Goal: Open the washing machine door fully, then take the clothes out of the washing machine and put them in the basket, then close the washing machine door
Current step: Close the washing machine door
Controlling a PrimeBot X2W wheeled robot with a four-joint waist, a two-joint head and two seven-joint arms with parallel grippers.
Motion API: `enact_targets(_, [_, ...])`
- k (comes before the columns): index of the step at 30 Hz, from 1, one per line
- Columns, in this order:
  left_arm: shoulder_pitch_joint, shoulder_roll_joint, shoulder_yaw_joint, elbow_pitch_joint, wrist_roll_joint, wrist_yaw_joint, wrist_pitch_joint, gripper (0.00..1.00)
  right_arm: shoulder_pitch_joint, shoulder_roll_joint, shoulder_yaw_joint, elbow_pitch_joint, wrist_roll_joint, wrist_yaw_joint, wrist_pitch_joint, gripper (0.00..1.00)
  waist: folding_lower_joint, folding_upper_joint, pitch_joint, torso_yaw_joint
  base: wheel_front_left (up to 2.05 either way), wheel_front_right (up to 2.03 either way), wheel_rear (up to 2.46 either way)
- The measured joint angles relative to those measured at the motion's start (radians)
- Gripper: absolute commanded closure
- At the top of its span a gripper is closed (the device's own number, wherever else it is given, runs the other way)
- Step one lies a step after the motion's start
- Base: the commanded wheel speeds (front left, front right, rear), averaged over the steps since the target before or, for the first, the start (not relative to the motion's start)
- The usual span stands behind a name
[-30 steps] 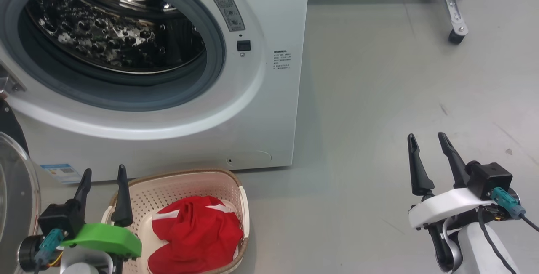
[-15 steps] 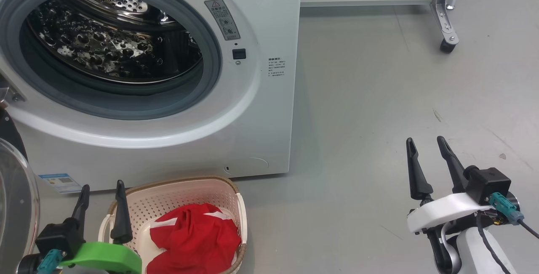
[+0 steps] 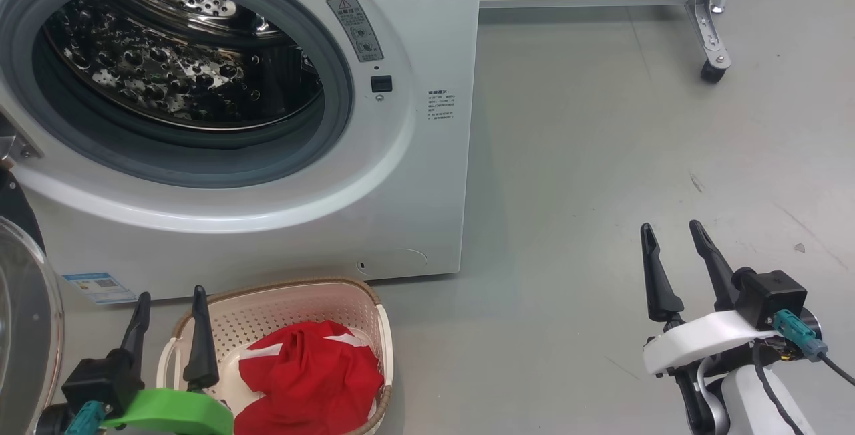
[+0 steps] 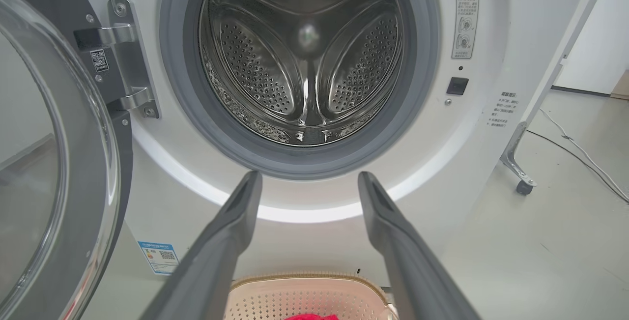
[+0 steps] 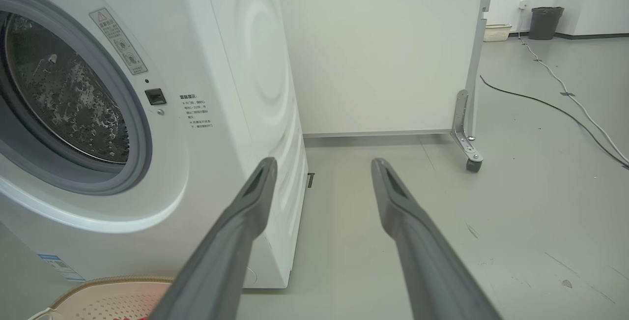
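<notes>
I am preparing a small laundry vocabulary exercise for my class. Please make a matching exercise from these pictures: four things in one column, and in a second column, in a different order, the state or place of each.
Things
1. door
2. clothes
3. drum
4. right gripper

States or places
A. fingers apart, above the bare floor
B. shiny metal, nothing inside
C. lying in the basket
D. swung open on its hinge, at the left of the washing machine

Pairs: 1-D, 2-C, 3-B, 4-A
</notes>
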Motion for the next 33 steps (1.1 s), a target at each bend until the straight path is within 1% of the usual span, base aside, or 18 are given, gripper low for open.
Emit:
enact_targets(2, [0.0, 0.0, -0.003, -0.003, -0.007, 0.0, 0.0, 0.0, 0.0, 0.0, 0.001, -0.001, 0.001, 0.0, 0.0, 0.0, 0.0, 0.0, 0.0, 0.0, 0.0, 0.0, 0.0])
enact_targets(4, [0.001, 0.0, -0.006, -0.006, -0.008, 0.0, 0.0, 0.0, 0.0, 0.0, 0.002, -0.003, 0.008, -0.007, 0.0, 0.0, 0.0, 0.0, 0.001, 0.001, 0.0, 0.0, 0.0])
enact_targets(19, [0.015, 0.001, -0.007, -0.025, -0.011, 0.001, 0.0, 0.0, 0.003, 0.0, 0.011, -0.004, 0.01, -0.009, 0.0, 0.0, 0.0, 0.0, 0.002, -0.002, 0.0, 0.0, 0.0])
enact_targets(21, [0.015, 0.001, -0.008, -0.029, -0.011, 0.002, 0.0, 0.0, 0.004, 0.0, 0.011, -0.004, 0.01, -0.014, 0.0, 0.0, 0.0, 0.0, 0.002, -0.003, 0.0, 0.0, 0.0])
enact_targets(27, [0.016, 0.001, -0.009, -0.034, -0.008, 0.018, 0.0, 0.0, 0.004, 0.0, 0.011, -0.004, 0.01, -0.015, 0.0, 0.0, 0.0, 0.0, 0.002, -0.003, -0.03, 0.04, -0.01])
enact_targets(33, [0.018, 0.001, -0.01, -0.036, -0.008, 0.022, 0.0, 0.0, 0.004, 0.0, 0.012, -0.005, 0.01, -0.015, 0.0, 0.0, 0.0, 0.0, 0.001, -0.002, -0.26, 0.27, 0.0])
